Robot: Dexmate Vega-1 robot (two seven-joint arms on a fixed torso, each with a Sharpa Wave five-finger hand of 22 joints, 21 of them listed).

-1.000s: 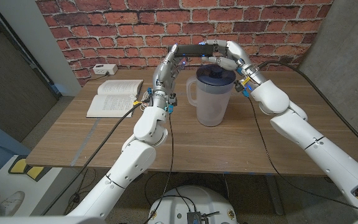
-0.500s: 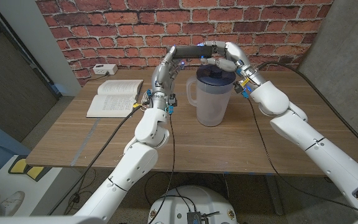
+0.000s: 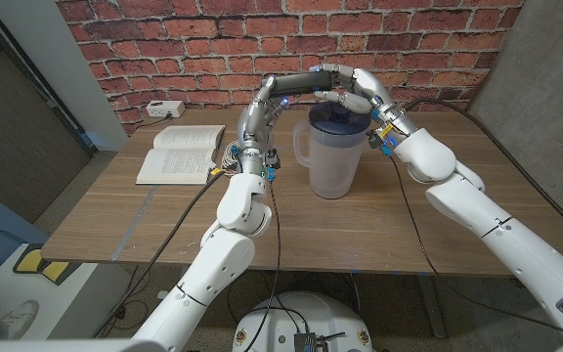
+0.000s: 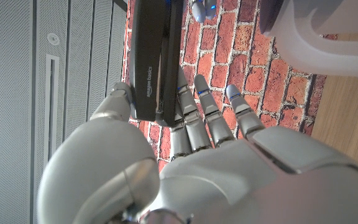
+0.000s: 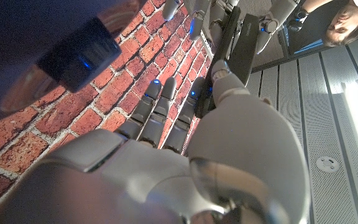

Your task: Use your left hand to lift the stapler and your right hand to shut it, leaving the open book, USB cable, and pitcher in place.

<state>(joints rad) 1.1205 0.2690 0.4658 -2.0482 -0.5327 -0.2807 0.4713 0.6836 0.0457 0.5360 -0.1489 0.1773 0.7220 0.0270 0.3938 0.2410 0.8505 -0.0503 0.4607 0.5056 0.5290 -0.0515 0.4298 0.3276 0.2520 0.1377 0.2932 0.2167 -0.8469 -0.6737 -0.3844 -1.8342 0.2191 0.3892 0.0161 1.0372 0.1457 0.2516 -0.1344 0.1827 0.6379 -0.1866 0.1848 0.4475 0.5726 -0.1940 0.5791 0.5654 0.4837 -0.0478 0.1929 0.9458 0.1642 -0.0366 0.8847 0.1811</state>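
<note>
Holding the stapler (image 3: 296, 82) in the air above the pitcher (image 3: 333, 149), black body level in front of the brick wall (image 3: 164, 39). Left hand (image 3: 270, 91) clamped on its left end, thumb one side, fingers the other. Right hand (image 3: 352, 87) wrapped round the right end, thumb and fingers pressing the two halves. Open book (image 3: 180, 153) on the table (image 3: 164, 210), well apart to the left.

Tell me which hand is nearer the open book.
Left. The left hand holds the stapler up, just right of the open book; the right hand is farther, above the pitcher.
</note>
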